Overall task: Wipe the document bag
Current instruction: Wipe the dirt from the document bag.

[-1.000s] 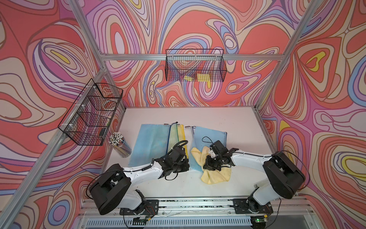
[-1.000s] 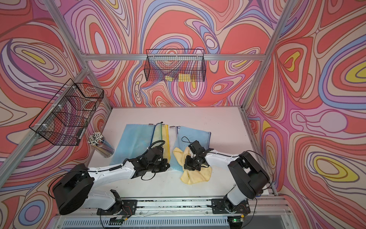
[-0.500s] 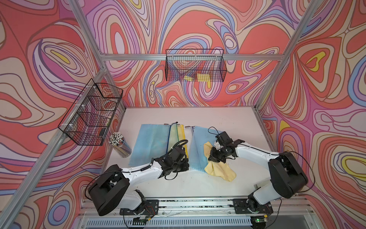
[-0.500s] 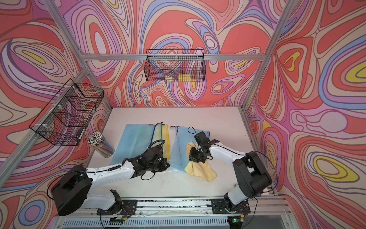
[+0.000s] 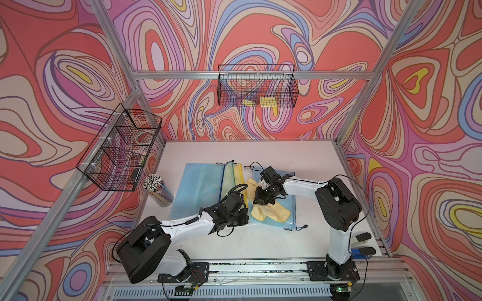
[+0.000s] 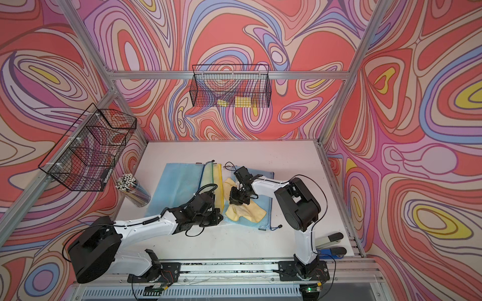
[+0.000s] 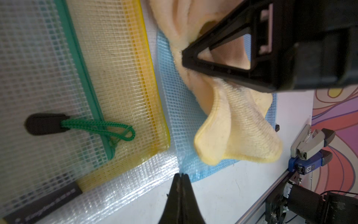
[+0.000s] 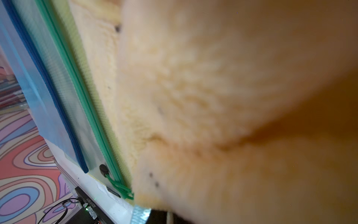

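The right gripper (image 5: 262,202) fingers clamp the yellow cloth (image 5: 271,213), which lies on the blue bag (image 5: 277,224). The left gripper (image 7: 181,176) is closed, its tips at the bag's near corner. The bag lies flat on the table (image 5: 313,156).

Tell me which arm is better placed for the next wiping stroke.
Right: the right jaws are shut on the yellow cloth, which lies on the blue document bag. The left jaws are shut and empty, at the bag's edge.
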Action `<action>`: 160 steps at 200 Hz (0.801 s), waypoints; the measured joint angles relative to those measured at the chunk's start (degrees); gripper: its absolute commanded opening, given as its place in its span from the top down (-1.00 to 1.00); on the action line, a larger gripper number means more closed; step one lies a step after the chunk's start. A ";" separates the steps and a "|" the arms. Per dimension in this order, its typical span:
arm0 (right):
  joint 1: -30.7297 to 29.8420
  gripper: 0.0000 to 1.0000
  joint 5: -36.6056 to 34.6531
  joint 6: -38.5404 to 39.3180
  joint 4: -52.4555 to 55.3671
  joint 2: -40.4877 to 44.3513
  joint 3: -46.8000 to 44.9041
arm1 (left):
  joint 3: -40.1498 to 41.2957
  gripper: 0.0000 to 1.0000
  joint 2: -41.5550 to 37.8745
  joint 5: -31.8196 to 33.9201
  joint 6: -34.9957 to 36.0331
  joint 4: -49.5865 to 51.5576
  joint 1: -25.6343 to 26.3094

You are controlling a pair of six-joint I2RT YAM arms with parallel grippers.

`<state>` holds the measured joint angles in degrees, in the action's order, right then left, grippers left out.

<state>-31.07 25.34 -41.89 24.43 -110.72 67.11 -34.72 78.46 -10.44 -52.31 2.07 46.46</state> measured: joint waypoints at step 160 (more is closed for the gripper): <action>1.86 1.00 0.42 4.59 2.32 -2.16 6.19 | 0.00 1.00 -0.92 -0.33 0.02 1.38 0.00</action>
<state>-29.21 25.76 -37.30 26.74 -112.88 73.30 -34.72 77.54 -10.76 -52.29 3.44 46.46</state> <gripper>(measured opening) 0.052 0.047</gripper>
